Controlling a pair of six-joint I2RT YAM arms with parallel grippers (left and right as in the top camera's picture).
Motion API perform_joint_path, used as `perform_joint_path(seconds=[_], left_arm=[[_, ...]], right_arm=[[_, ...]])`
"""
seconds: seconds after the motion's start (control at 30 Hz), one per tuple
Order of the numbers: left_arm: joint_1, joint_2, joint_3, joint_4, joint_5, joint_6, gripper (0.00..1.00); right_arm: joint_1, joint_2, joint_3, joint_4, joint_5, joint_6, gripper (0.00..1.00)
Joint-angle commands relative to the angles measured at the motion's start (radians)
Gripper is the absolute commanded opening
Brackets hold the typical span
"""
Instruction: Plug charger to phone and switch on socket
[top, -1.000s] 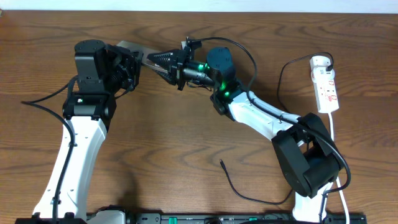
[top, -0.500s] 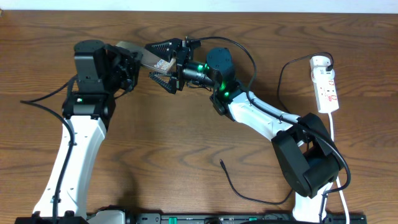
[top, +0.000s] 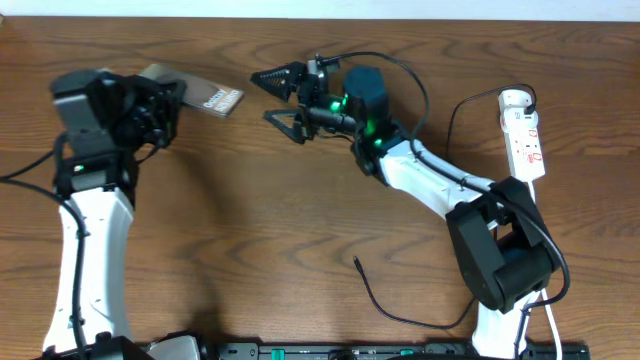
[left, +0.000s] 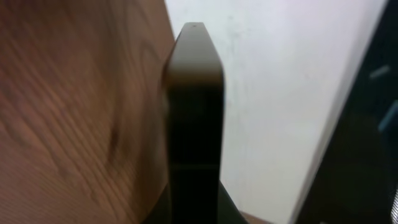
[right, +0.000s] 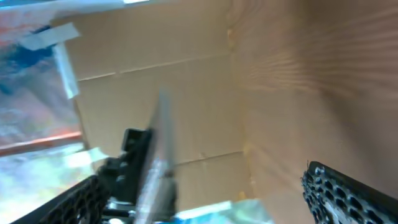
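The phone (top: 212, 97), a bronze-brown slab with white lettering, is held above the table at the back left, and my left gripper (top: 166, 95) is shut on its left end. In the left wrist view the phone (left: 196, 106) shows edge-on as a dark slab rising from between the jaws of the left gripper (left: 193, 214). My right gripper (top: 283, 97) stands open to the right of the phone, apart from it, and the right wrist view shows this gripper (right: 211, 199) with nothing in it. The charger tip (top: 357, 262) lies loose on the table at the front. The socket (top: 524, 135) lies at the far right.
The charger's black cable (top: 415, 318) runs along the front edge under the right arm. Another stretch of it (top: 455, 120) loops up to the socket's top end. The socket's white cord (top: 537, 215) trails towards the front. In the right wrist view, cardboard and clutter (right: 37, 74) lie beyond the table.
My right gripper has opened and let go of the phone. The left arm has swung left with the phone, leaving a gap between it and the right gripper.
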Motion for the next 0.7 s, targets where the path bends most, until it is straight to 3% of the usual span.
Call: perform_joint_path(seconds=[0.0, 0.3, 0.43, 0.57, 0.67], left_arm=[[0.064, 0.000, 0.013, 0.056, 0.266, 0.090, 0.07], [0.093, 0.121, 0.013, 0.341, 0.751, 0.113, 0.07], [0.086, 0.230, 0.013, 0.457, 0.938, 0.117, 0.07], [0.066, 0.286, 0.013, 0.469, 0.945, 0.138, 0.07], [0.033, 0.305, 0.013, 0.469, 0.945, 0.225, 0.07]], right_arm=[[-0.037, -0.004, 0.010, -0.079, -0.045, -0.242, 0.99], [-0.138, -0.010, 0.046, -0.411, -0.128, -0.669, 0.99], [-0.159, -0.031, 0.178, -0.806, -0.010, -0.947, 0.99], [-0.153, -0.046, 0.347, -1.176, 0.211, -1.135, 0.99], [-0.132, -0.046, 0.516, -1.511, 0.481, -1.246, 0.99]])
